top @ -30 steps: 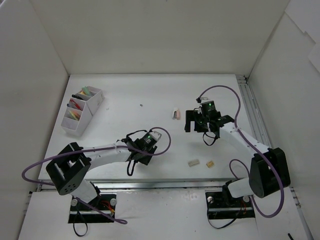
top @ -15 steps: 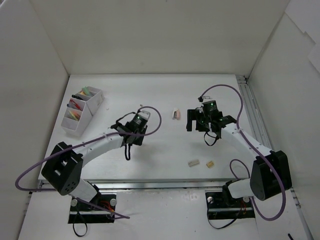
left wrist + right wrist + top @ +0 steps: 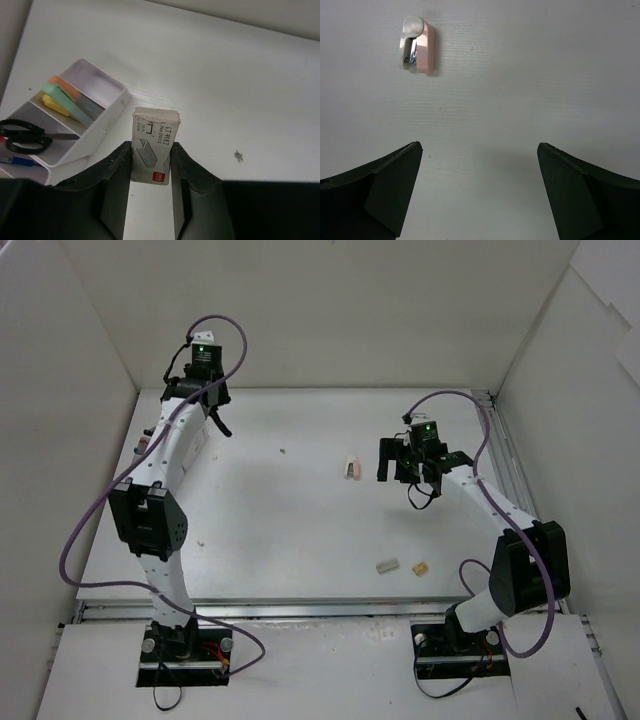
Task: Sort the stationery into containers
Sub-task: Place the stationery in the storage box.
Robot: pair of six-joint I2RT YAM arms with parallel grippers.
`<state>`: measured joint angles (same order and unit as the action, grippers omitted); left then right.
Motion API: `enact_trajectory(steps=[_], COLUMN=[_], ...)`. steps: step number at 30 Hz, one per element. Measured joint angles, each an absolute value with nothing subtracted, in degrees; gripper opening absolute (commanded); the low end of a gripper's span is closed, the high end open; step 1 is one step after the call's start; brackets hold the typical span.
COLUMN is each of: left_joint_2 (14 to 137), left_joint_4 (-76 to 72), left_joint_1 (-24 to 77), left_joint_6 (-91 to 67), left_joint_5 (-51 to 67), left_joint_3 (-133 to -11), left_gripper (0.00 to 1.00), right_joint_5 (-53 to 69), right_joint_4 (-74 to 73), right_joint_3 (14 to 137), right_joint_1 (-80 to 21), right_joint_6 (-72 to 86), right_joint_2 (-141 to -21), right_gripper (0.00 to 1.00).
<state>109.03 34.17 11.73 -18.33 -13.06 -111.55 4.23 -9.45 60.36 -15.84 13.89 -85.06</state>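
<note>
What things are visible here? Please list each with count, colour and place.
table: one, white, under everything
organiser: one, white, far left
highlighters: three, orange, green, yellow, one organiser compartment
scissors: one, black-handled, neighbouring compartment
pen: one, blue, beside scissors
staple box: one, whitish, in left gripper, beside organiser
mini stapler: one, pink, mid-table
small blocks: two, whitish and tan, near front edge of table, right of centre
left gripper: one, black, shut on staple box
right gripper: one, black, open, near mini stapler
</note>
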Motion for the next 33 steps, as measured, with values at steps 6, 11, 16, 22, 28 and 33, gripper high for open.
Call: enact_trajectory(steps=[6, 11, 16, 22, 28, 33], left_joint_2=[122.9, 127.6, 131.7, 135.9, 136.4, 136.4], left_joint_4=[41.5, 41.5, 39.7, 37.8, 35.3, 34.0], left_joint_1=[7.4, 4.9, 1.8, -1.0, -1.1, -0.9], left_joint_6=[-24.3, -29.1, -33.5, -37.3, -39.4, -40.6], left_joint_5=[-17.9, -17.1, -17.6, -18.2, -19.9, -20.3], left_joint_3=[-130.8, -132.5, -133.8, -134.7, -133.9, -133.0], left_gripper=[0.01, 0.0, 0.0, 0.0, 0.04, 0.08], right_joint_5=[4.3, 4.9, 5.6, 6.5, 6.9, 6.9], right_joint_4=[-9.6, -9.8, -10.6, -11.3, -12.1, -12.8], right_joint_3=[63.9, 66.4, 69.1, 72.1, 73.8, 74.5], right_joint_1=[-13.2, -11.5, -10.4, -9.9, -9.7, -9.6], right_joint_6=[14.2, 15.2, 16.1, 16.7, 16.9, 17.0], right_joint_2=[-89.5, -93.2, -96.5, -99.8, -101.6, -102.0], right_gripper=[0.98, 0.98, 0.98, 0.98, 0.98, 0.98])
